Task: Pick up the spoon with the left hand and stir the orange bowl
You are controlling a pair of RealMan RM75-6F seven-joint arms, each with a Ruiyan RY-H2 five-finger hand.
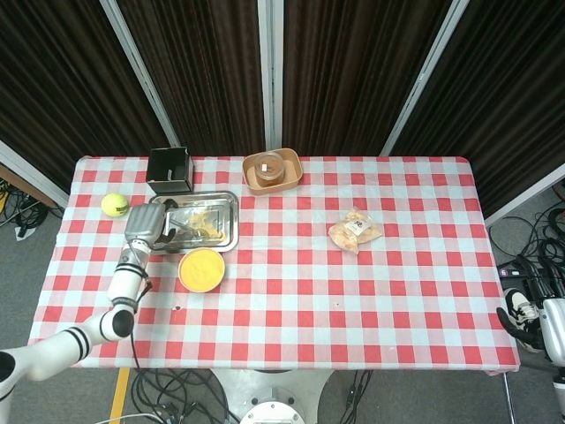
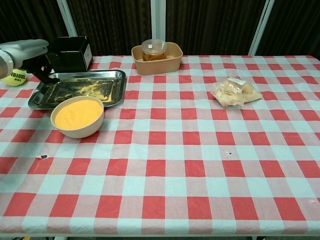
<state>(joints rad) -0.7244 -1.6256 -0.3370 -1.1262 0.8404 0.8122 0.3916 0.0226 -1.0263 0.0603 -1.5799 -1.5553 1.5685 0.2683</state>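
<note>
The orange bowl (image 1: pixel 201 269) (image 2: pixel 77 114), full of orange mix, stands just in front of a metal tray (image 1: pixel 231 221) (image 2: pixel 112 90). My left hand (image 1: pixel 144 223) (image 2: pixel 22 51) is low over the tray's left edge, its dark fingers spread apart, pointing out over the tray. In the head view a thin dark spoon (image 1: pixel 183 231) reaches from those fingers into the tray; the chest view does not show it plainly. My right hand (image 1: pixel 519 311) hangs beside the table's right end, holding nothing.
A tennis ball (image 1: pixel 114 204) (image 2: pixel 15 76) lies left of the tray and a black box (image 1: pixel 169 170) (image 2: pixel 70 52) stands behind it. A tan container with a jar (image 1: pixel 272 170) (image 2: pixel 156 52) is at the back centre. A bag of buns (image 1: pixel 355 230) (image 2: pixel 234 91) lies to the right.
</note>
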